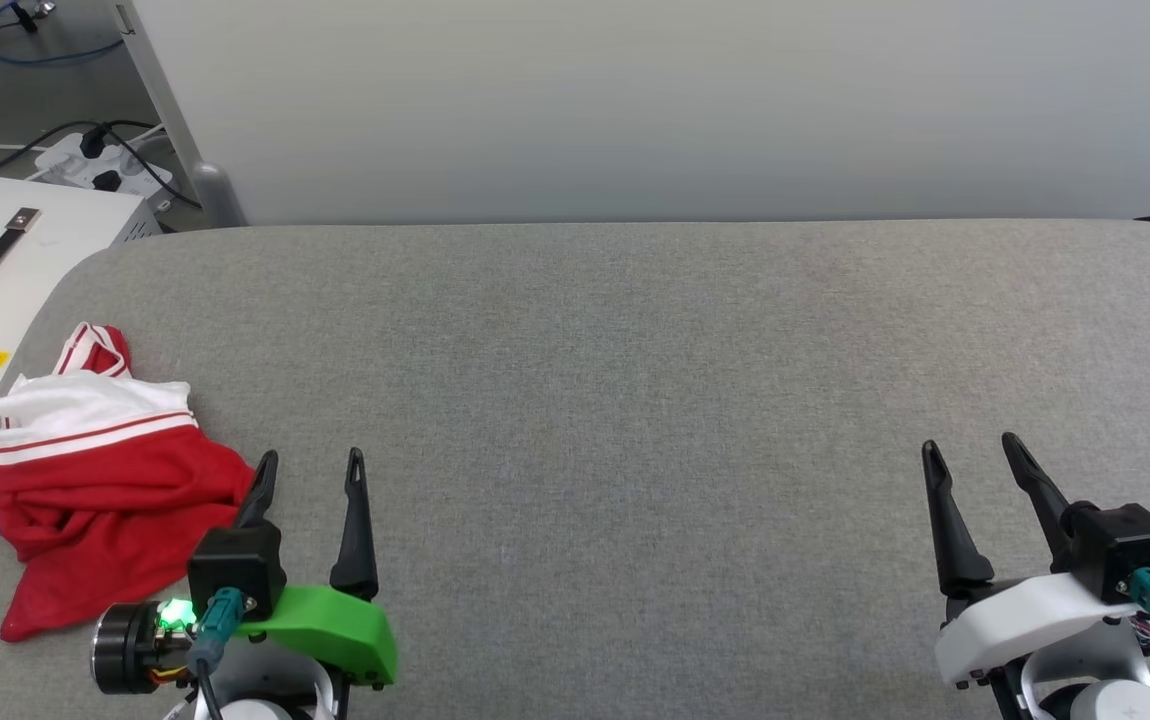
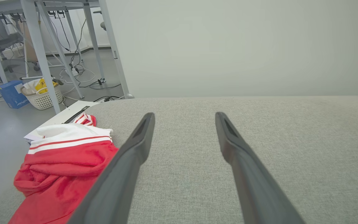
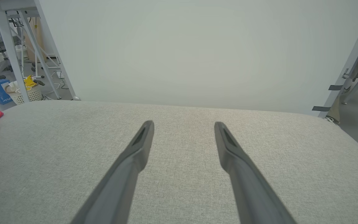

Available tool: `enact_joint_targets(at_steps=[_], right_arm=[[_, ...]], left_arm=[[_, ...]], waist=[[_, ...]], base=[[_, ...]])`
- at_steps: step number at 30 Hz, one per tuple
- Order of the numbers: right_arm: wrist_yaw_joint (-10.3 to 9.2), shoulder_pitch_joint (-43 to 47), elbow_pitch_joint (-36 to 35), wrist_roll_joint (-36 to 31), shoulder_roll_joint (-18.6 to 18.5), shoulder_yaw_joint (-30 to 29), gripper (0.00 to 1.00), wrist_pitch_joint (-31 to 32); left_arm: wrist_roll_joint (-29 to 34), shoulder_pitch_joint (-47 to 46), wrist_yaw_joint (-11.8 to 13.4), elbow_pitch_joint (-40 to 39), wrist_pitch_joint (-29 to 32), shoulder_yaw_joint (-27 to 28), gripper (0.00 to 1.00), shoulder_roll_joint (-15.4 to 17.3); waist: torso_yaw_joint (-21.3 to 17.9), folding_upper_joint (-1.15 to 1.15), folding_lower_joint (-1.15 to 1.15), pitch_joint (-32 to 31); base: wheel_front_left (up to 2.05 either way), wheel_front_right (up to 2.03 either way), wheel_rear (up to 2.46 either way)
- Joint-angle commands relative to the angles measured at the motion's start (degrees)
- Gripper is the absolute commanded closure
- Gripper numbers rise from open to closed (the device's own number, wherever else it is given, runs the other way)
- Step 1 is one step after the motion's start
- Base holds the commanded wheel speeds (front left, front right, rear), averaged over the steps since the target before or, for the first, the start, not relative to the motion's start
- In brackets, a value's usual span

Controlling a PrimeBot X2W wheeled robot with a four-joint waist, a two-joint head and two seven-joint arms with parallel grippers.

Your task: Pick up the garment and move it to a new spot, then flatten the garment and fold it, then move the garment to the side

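Both jaws gape, empty. Left gripper (image 1: 307,462) hangs beside the garment (image 1: 100,470), crumpled at the grey cushion's (image 1: 635,400) left edge; best pinch a thick red fold, right gripper (image 1: 970,450) waiting.

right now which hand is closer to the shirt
The left hand, on the green mount: its outer finger stands beside the garment's edge. The right hand, on the white mount, is far across the surface.

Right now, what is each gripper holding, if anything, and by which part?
Nothing: left gripper and right gripper are open and empty; the garment lies crumpled.
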Motion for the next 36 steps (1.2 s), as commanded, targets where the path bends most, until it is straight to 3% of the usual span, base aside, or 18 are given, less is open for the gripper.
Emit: enact_joint_targets(at_steps=[1,36], right_arm=[[-0.02,0.8,-0.5,0.5,0.0,0.1,0.00,-0.6],[-0.03,2.0,-0.2,2.5,0.0,0.2,0.00,-4.7]], left_arm=[[-0.3,-0.1,0.6,-0.1,-0.6,0.0,0.00,-0.1],[-1.8,0.3,1.0,0.8,-4.8,-1.1,0.00,-0.2]], waist=[[0.0,0.00,0.00,0.0],[0.2,0.00,0.00,0.4]], base=[[0.00,0.00,0.00],[0.00,0.00,0.00]])
